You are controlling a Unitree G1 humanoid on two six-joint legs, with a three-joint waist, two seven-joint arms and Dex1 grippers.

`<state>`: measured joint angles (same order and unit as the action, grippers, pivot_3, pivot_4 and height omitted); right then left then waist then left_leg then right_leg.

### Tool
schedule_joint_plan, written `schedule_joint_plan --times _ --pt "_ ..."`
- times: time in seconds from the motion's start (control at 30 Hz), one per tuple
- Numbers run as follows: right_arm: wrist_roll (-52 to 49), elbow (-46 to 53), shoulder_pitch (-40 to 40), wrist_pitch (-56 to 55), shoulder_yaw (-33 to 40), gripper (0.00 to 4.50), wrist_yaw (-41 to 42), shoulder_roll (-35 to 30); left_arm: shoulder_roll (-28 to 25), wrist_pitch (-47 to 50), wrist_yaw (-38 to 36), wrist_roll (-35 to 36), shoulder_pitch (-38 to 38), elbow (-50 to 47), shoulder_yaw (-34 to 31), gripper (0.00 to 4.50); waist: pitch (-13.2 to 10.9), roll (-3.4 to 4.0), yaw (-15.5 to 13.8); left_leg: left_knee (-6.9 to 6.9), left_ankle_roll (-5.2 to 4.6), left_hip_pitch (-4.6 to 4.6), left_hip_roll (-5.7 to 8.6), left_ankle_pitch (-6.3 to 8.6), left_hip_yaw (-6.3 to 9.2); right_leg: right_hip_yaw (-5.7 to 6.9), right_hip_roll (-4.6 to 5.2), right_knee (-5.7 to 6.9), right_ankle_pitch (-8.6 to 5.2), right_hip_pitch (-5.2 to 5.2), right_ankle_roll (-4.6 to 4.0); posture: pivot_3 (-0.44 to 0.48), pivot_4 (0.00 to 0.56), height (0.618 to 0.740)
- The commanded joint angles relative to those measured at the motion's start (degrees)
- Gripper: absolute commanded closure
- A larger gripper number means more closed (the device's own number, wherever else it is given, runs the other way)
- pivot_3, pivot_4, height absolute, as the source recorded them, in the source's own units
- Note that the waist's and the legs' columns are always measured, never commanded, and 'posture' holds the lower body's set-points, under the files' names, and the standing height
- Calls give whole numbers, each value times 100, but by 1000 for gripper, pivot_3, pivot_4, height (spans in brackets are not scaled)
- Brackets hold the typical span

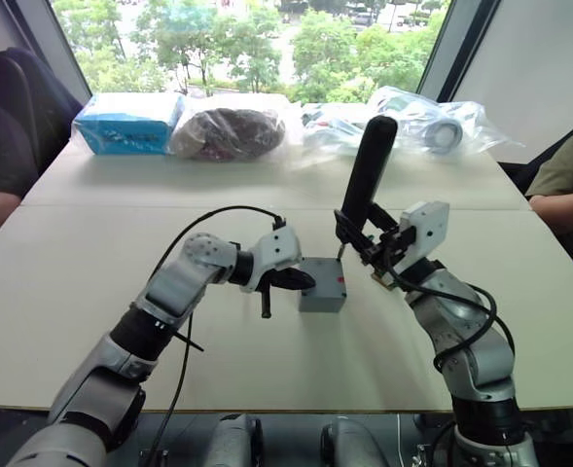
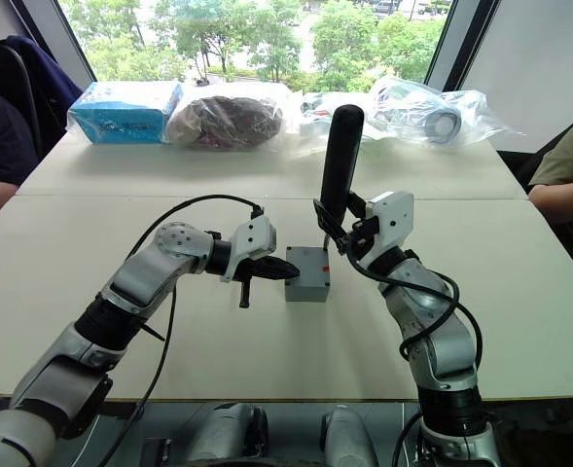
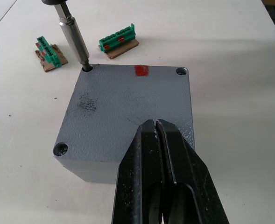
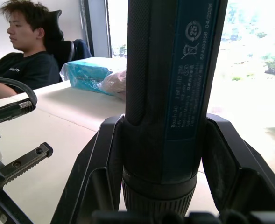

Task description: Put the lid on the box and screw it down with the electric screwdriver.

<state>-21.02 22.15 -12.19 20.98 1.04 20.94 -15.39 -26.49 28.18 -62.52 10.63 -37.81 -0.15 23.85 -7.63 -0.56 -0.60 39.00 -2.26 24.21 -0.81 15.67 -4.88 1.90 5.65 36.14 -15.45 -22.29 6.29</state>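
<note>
The grey box [image 1: 322,292] stands mid-table with the flat grey lid [image 3: 123,105] seated on top; a red mark sits near the lid's right edge. My left gripper [image 3: 156,125] is shut, with nothing between its fingers, and its tips rest on the lid's near side. My right gripper [image 1: 369,245] is shut on the dark electric screwdriver [image 1: 367,170], which stands nearly upright. Its metal bit [image 3: 74,41] is set in one far corner screw hole of the lid. Screw holes show at two other corners.
Two green connector pieces [image 3: 48,52] [image 3: 119,41] lie on the table just to the right of the box. A blue packet [image 1: 128,122] and clear plastic bags [image 1: 230,131] line the table's far side. One person [image 4: 27,56] sits at the left, another's arm [image 1: 563,199] at the right.
</note>
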Motion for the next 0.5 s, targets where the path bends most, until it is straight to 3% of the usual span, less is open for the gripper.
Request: schedule_joint_plan --times 0.03,0.5 --pt "95 -491 249 456 -170 2700 -27 -27 -27 43 -17 -160 82 114 126 4500 0 0 0 0 0 0 0 0 0 0 1 0 0 0 0 0 150 740" --pt "150 -519 268 442 -249 2700 38 -137 10 -45 9 -206 55 190 130 4500 5 -1 0 -5 0 -14 0 3 3 2 26 -1 -9 5 -17 0 150 740"
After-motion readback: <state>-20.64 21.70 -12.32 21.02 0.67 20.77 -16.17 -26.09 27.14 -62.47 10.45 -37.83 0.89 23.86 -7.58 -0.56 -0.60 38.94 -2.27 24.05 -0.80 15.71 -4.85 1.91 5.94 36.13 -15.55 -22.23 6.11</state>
